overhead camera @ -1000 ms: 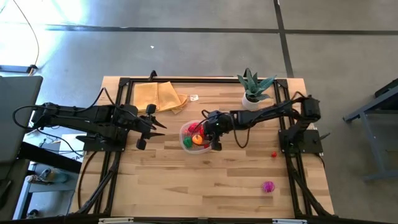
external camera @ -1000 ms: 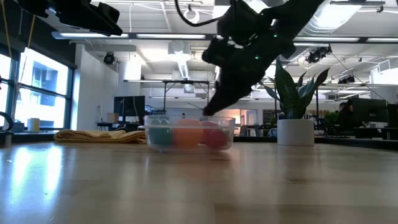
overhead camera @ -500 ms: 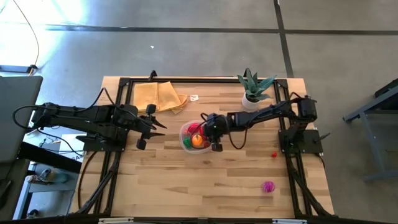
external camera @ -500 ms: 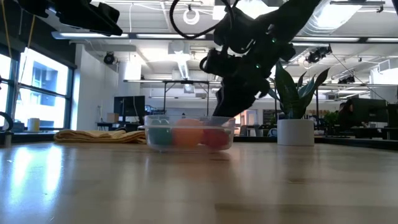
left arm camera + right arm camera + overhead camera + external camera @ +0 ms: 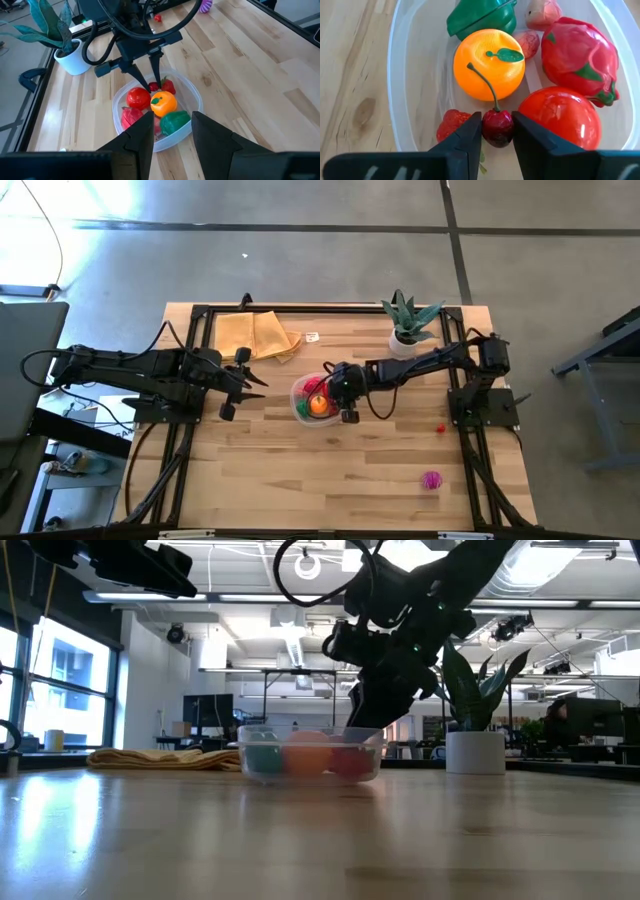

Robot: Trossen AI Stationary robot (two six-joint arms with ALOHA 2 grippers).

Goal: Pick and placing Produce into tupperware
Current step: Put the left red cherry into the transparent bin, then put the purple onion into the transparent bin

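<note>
The clear tupperware [image 5: 298, 408] sits mid-table and holds an orange [image 5: 489, 64], a red tomato [image 5: 560, 117], a green pepper [image 5: 480, 17], a red-magenta fruit [image 5: 580, 55] and a strawberry [image 5: 452, 131]. My right gripper [image 5: 340, 398] reaches down into the tupperware and is shut on a dark red cherry [image 5: 497, 127]. My left gripper [image 5: 240, 383] waits open and empty left of the tupperware. A magenta fruit [image 5: 431, 479] and a small red piece [image 5: 440, 427] lie on the table at the right. My right gripper pinches the cherry's round body [image 5: 497, 131] between its two fingers [image 5: 470, 137], one on each side. The fingers come from above, slanting down from the table's right side. The cherry's thin stem [image 5: 482, 82] sticks out forward over the orange. Whether the cherry touches the tupperware's floor, I cannot tell.
A spiky potted plant [image 5: 408, 320] stands at the far right, behind my right arm. A folded tan cloth [image 5: 255, 335] lies at the far left. There is bare wood on the near half of the table.
My right gripper has gone a little lower, over the tupperware. It has tipped from a shallow slant to point more steeply down into the tupperware.
</note>
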